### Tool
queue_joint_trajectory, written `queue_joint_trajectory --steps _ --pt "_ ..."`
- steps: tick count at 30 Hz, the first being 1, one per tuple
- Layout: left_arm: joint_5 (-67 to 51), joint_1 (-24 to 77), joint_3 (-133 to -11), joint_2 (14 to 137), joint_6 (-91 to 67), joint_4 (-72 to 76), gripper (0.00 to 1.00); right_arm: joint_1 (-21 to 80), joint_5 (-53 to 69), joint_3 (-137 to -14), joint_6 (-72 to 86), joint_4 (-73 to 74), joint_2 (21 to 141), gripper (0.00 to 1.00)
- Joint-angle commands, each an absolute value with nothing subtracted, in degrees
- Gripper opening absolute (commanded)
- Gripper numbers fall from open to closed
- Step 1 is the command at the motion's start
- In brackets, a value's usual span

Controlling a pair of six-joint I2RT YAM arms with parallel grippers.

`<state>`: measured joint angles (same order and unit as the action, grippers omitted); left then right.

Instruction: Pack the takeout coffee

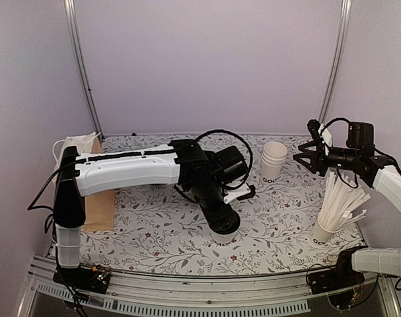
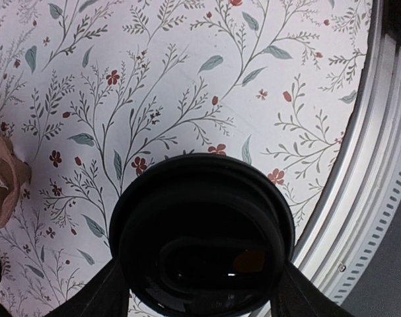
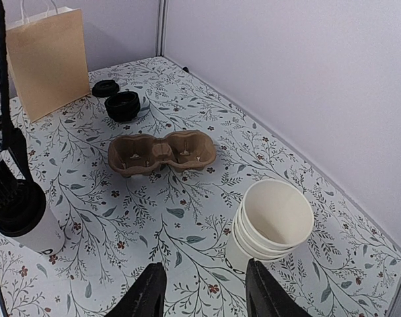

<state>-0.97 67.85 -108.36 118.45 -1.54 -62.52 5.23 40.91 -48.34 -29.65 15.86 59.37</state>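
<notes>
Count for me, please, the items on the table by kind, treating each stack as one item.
Lidded coffee cup: 1
Stack of lidless white cups: 1
Cardboard cup carrier: 1
Brown paper bag: 1
Loose black lids or lid piles: 2
Cup of white straws: 1
Total: 7

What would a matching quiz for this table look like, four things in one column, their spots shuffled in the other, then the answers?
1. lidded cup
2. stack of lidless cups
3. paper bag
4. straws in a cup

A. left side of the table
B. near right corner
C. far side, right of centre
D. near edge, middle

Pairs: 1-D, 2-C, 3-A, 4-B.
</notes>
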Motion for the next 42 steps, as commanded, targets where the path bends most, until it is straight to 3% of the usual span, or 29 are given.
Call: queue_joint_trajectory --steps 1,12,17,23,28,42 --pt "-1.16 66.87 -101.39 118.60 -0.26 -61.48 0.69 5.30 41.18 -48.28 -30.08 16.17 59.19 0.44" --pt "-10.24 63.09 -92.94 111.05 -0.43 -47.03 0.71 9.82 48.12 -66.20 -33.06 35.38 61.09 0.43" --pt "-10.38 63.06 -91.51 112.24 -0.68 -46.05 0.71 20.49 43.83 -69.80 -38.83 43.60 61.04 0.43" --pt "-9.99 62.84 -87.54 112.20 -2.03 -43.81 0.71 35.53 36.35 -65.19 -47.03 48.74 62.22 0.37" --pt "-9.49 62.89 -84.32 111.74 -4.02 -41.57 0.71 47.98 27.65 -59.61 -47.73 47.18 63.06 0.31" --pt "-10.17 63.02 -79.82 109.83 -5.13 -38.43 0.71 62.76 4.31 -50.54 -49.84 28.18 70.18 0.26"
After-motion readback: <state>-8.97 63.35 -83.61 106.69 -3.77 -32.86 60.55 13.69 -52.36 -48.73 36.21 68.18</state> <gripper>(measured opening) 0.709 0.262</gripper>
